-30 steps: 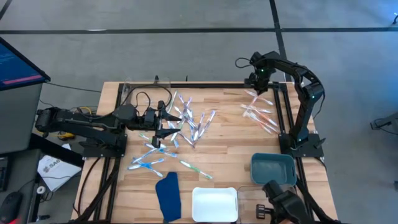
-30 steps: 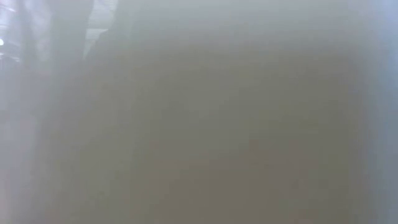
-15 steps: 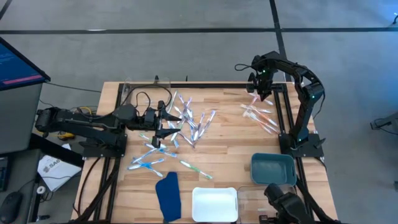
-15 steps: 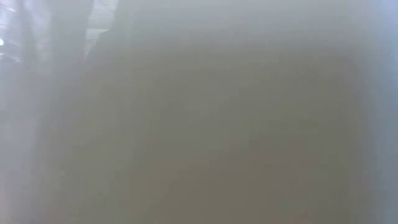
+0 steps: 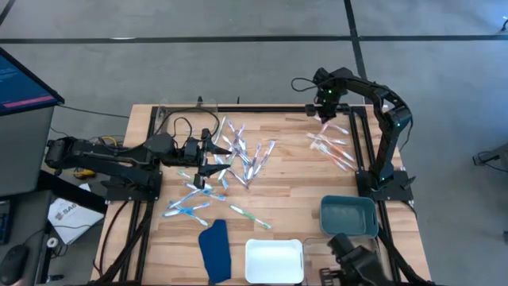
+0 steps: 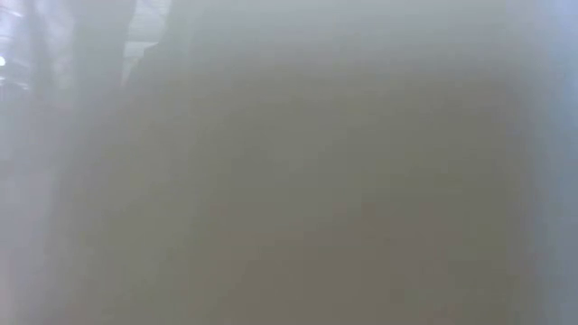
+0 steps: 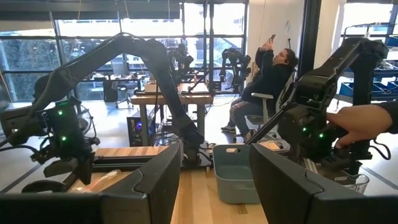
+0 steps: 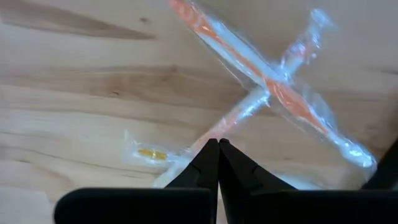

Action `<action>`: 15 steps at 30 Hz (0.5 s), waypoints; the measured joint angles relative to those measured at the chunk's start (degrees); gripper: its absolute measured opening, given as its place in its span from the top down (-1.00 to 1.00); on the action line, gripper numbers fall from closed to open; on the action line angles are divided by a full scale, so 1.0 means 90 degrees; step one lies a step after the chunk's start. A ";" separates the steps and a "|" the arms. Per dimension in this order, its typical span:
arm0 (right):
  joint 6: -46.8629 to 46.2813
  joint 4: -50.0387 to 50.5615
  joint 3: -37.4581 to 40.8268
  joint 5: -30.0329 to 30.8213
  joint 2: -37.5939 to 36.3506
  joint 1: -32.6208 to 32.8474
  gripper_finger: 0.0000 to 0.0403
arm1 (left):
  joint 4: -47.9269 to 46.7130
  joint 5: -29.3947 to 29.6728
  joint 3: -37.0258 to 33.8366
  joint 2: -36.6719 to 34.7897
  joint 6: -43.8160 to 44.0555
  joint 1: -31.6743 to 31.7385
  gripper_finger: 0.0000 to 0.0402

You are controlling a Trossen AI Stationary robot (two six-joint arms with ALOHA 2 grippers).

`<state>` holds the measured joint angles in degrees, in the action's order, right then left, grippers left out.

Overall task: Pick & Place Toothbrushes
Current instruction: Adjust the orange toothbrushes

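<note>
The wooden surface (image 5: 278,191) carries toothbrushes (image 5: 242,155) in clear wrappers, lying in three loose groups. The biggest heap sits at the middle toward the far edge. A smaller scatter of blue and green ones (image 5: 186,208) lies nearer the left front, and an orange-pink cluster (image 5: 332,147) lies at the far right.

The left end effector (image 5: 216,159) is held high over the left edge of the middle heap. Its fingers stand apart at a middling width, and its wrist view shows nothing between them. The right end effector (image 5: 324,110) hangs above the far right corner, just beyond the orange-pink cluster. Its wrist view shows the two fingers (image 8: 219,163) pressed together with their tips over two crossed orange toothbrushes (image 8: 273,87) on the wood. Whether a wrapper is pinched there I cannot tell.

At the front edge lie a dark blue flat cloth (image 5: 214,250), a white tray (image 5: 274,260) beside it, and a teal bin (image 5: 348,216) to the right. A black robot arm (image 5: 357,258) with a person's hand (image 7: 367,121) on it stands at the front right, close to the bin.

The low view is a grey blur in which nothing can be made out. In the room beyond, a seated person (image 7: 264,81) holds up a phone. A screen (image 5: 24,79) stands left of the surface; its writing is too small to read, as is the printing on a paper (image 5: 67,216) on the floor.
</note>
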<state>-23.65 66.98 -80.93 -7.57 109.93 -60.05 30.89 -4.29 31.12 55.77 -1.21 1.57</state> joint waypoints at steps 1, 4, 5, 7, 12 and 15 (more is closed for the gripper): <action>-0.0029 0.0051 0.0000 0.0001 0.0000 -0.0032 1.00 | 0.0000 0.0000 0.0002 0.0000 0.0000 0.0000 0.07; -0.0190 0.0273 0.0000 0.0007 0.0000 -0.0121 1.00 | 0.0000 0.0000 0.0000 0.0000 0.0000 0.0000 0.07; -0.0241 0.0353 0.0000 0.0017 0.0000 -0.0154 1.00 | 0.0000 0.0000 0.0000 0.0000 0.0000 0.0000 0.07; -0.0313 0.0514 0.0000 0.0013 0.0000 -0.0203 1.00 | 0.0000 0.0000 0.0000 0.0000 0.0000 0.0001 0.07; -0.0428 0.0749 0.0000 0.0015 0.0000 -0.0257 1.00 | 0.0000 0.0000 0.0000 0.0000 0.0000 0.0000 0.07; -0.0428 0.0632 0.0000 0.0021 0.0000 -0.0257 1.00 | -0.0002 0.0000 0.0001 0.0000 0.0002 0.0002 0.07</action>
<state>-27.51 72.66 -80.93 -7.38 109.93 -62.37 30.87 -4.29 31.12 55.77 -1.20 1.58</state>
